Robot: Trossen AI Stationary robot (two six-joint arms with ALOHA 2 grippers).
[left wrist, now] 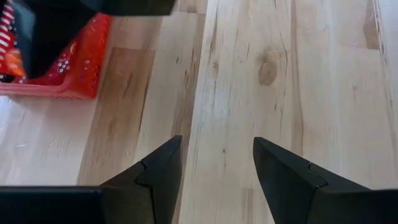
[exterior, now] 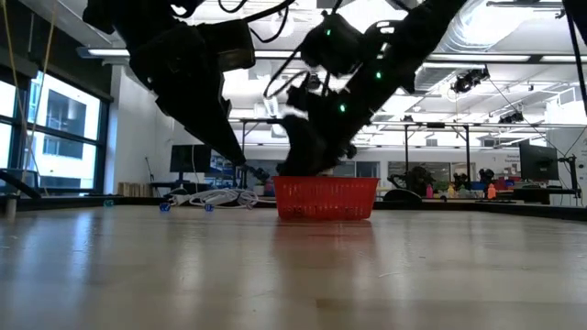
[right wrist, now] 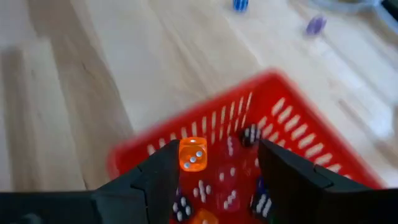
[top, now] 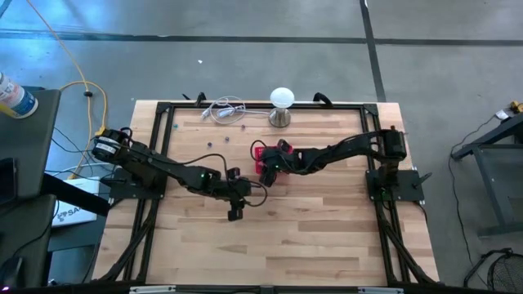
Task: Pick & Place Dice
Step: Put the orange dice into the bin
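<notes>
A red mesh basket (top: 260, 155) stands near the table's middle with several dice (right wrist: 202, 190) lying in it. My right gripper (right wrist: 217, 162) hangs open just above the basket's inside (top: 270, 169), slanting down. An orange die (right wrist: 193, 154) shows right beside one of its fingers. A few loose dice (top: 210, 145) lie on the table to the far left of the basket. My left gripper (left wrist: 217, 155) is open over bare wood (top: 235, 214), near and left of the basket, with nothing between its fingers. My right gripper has the orange die (right wrist: 193, 154) close against the inner side of one finger (right wrist: 163, 177), over the basket. The other finger stands well clear of it. Whether the die touches the finger or is loose in the air, I cannot tell.
A white ball-shaped lamp (top: 281, 100) on a metal base and a coiled white cable (top: 222, 110) sit at the table's far edge. A blue die (right wrist: 240, 4) and a purple die (right wrist: 316, 25) lie beyond the basket. Bare wood stretches toward the near edge.
</notes>
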